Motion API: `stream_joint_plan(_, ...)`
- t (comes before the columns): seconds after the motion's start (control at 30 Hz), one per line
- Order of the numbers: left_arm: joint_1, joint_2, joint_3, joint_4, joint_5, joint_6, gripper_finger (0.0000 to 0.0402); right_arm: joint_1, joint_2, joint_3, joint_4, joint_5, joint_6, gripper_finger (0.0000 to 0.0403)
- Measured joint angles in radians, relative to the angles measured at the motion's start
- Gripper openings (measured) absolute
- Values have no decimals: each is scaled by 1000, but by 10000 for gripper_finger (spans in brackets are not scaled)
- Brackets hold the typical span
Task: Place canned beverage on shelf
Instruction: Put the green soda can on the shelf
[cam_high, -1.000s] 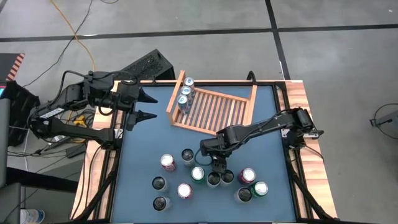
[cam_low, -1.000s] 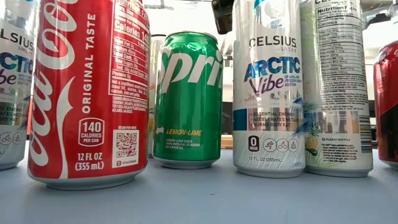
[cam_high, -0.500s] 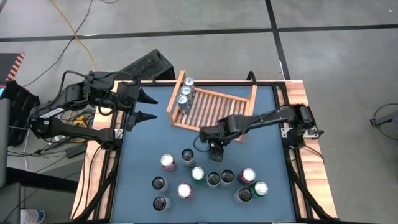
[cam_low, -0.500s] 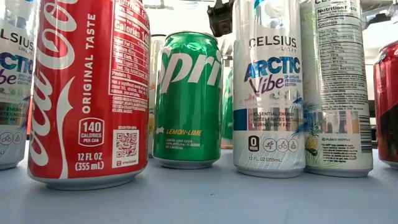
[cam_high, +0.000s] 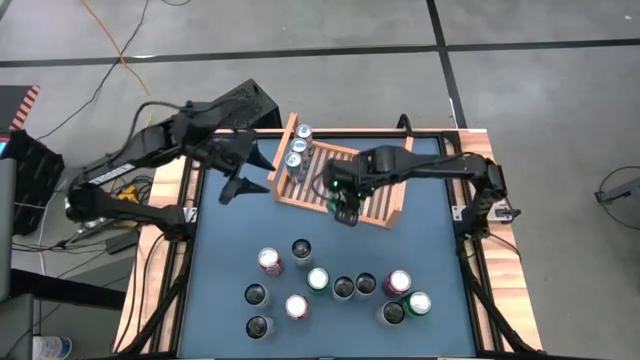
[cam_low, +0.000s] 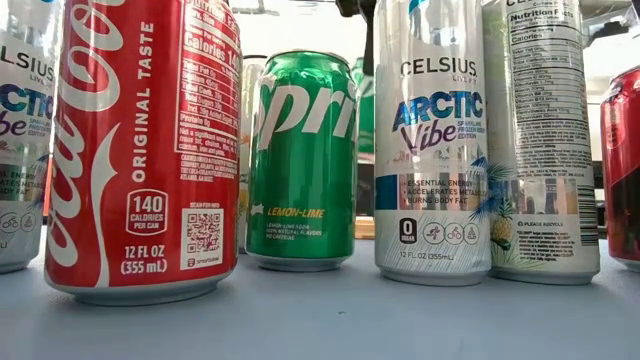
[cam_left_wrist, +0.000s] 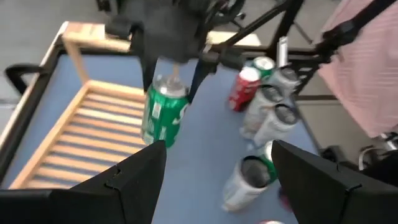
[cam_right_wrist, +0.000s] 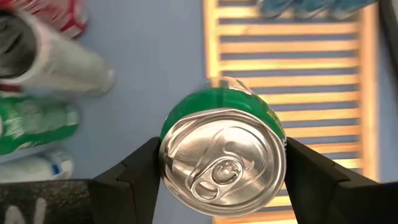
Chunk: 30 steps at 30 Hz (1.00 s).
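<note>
The right gripper (cam_high: 345, 205) holds a green can (cam_right_wrist: 221, 158) from above, one finger on each side of the can's top, and carries it in the air over the near edge of the shelf (cam_high: 375, 175). In the left wrist view the green can (cam_left_wrist: 164, 115) hangs upright under this gripper, clear of the slats. The shelf, a light-brown wooden rack with a slatted base, lies on the blue table (cam_high: 220, 260). Three slim silver cans (cam_high: 297, 150) stand in a row inside the shelf, along its side board that is nearer to the left arm. The left gripper (cam_high: 235, 175) hovers just beside that same side board, outside the shelf, with its fingers wide apart and nothing between them. The other cans (cam_high: 340, 288) stand in a loose group on the table, well apart from the shelf.
</note>
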Motion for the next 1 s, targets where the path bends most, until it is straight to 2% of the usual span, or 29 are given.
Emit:
stream_joint_plan(0.23,55,40,0,-15,83,22,279,-72,23,4,7,8,-88,269)
stream_joint_plan(0.6,75,41,10,-83,53,6,279,-182,144,2,136,-2,-267,270)
stream_joint_plan(0.83,75,40,10,-84,29,-33,279,-276,163,-1,162,-31,-270,271)
stream_joint_plan(1.0,75,40,10,-84,28,-29,279,-278,162,-3,162,-74,-270,271)
